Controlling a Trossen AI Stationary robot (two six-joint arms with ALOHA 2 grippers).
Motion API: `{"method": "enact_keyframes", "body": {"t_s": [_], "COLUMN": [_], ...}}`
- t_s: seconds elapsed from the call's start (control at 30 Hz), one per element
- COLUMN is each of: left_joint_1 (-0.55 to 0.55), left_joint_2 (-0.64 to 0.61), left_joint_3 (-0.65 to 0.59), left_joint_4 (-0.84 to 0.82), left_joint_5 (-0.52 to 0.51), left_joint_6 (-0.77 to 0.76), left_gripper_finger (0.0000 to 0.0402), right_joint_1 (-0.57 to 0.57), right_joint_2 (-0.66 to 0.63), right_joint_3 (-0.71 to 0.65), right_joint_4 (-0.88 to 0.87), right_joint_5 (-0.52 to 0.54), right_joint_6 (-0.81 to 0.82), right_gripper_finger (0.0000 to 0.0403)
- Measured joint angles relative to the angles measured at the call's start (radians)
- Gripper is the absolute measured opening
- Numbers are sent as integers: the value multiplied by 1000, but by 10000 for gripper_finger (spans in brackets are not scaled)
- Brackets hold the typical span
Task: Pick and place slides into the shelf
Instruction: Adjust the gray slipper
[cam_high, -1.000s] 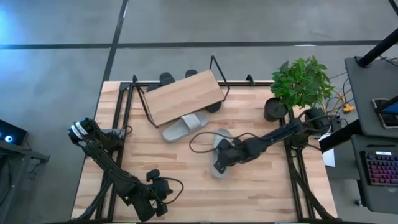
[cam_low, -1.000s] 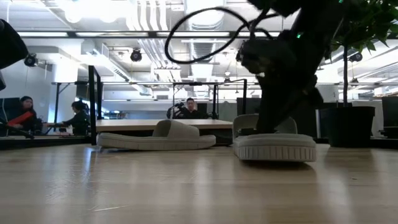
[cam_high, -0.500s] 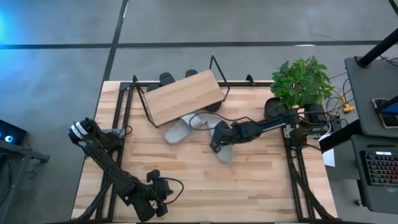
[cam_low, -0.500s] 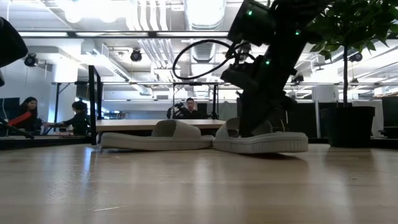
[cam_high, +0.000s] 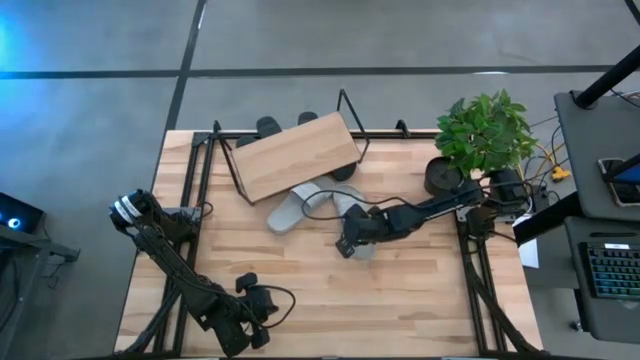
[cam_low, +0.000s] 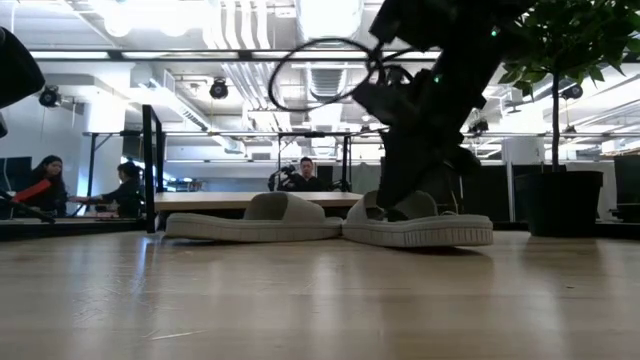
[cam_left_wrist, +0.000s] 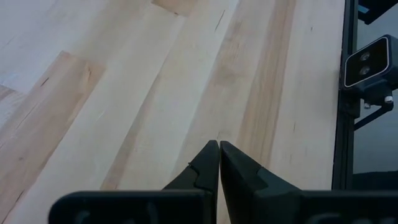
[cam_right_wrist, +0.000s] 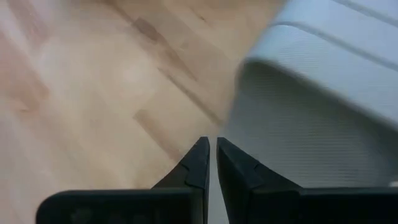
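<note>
My right gripper (cam_high: 347, 243) clenched, holding nothing, nosing light grey slide (cam_high: 357, 224) on bench (cam_high: 420, 300) near shelf (cam_high: 296, 155). I'd push low and straight toward lower level. Left gripper (cam_left_wrist: 219, 147) clenched, parked at near edge.

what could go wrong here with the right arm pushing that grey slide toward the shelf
The right gripper is shut and pressing beside the light grey slide rather than gripping it, so the slide may pivot or slip away. That slide already meets the second grey slide at the shelf, so further pushing could jam both. The slack cable might snag the shelf frame.
</note>
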Motion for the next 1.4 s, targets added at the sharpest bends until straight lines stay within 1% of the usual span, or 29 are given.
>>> {"method": "enact_keyframes", "body": {"t_s": [0.13,0.27,0.37,0.53,0.6,0.7,0.8,0.87,0.9,1.0,1.1,1.17,1.33,1.4], "left_joint_1": [0,3,5,6,7,12,17,20,20,20,18,10,-19,-29], "left_joint_2": [0,-10,-35,-89,-111,-131,-147,-149,-149,-149,-149,-153,-180,-192], "left_joint_3": [1,10,9,7,6,0,-7,-7,-7,-1,7,10,6,6], "left_joint_4": [-1,0,0,-13,-16,-19,-19,-17,-18,-15,-16,-15,-30,-59], "left_joint_5": [-30,-59,-62,-122,-152,-181,-186,-187,-185,-175,-152,-130,-109,-110], "left_joint_6": [0,0,0,3,3,3,3,3,2,2,0,1,-3,-34], "left_gripper_finger": [0,0,0,0,0,0,0,0,0,0,0,0,0,0], "right_joint_1": [18,10,-7,-52,-72,-87,-91,-91,-91,-91,-91,-92,-103,-113], "right_joint_2": [1,1,1,12,28,79,167,229,258,331,389,424,504,535], "right_joint_3": [0,0,0,1,0,12,88,166,209,341,450,512,603,627], "right_joint_4": [133,289,378,412,426,505,493,462,444,339,264,257,213,182], "right_joint_5": [-62,-59,-56,-62,-101,-162,-164,-162,-151,-62,-31,-29,-26,-25], "right_joint_6": [-12,-39,-105,-221,-250,-312,-439,-533,-573,-661,-720,-760,-773,-767], "right_gripper_finger": [22,22,22,22,22,22,22,22,22,22,22,22,22,22]}}
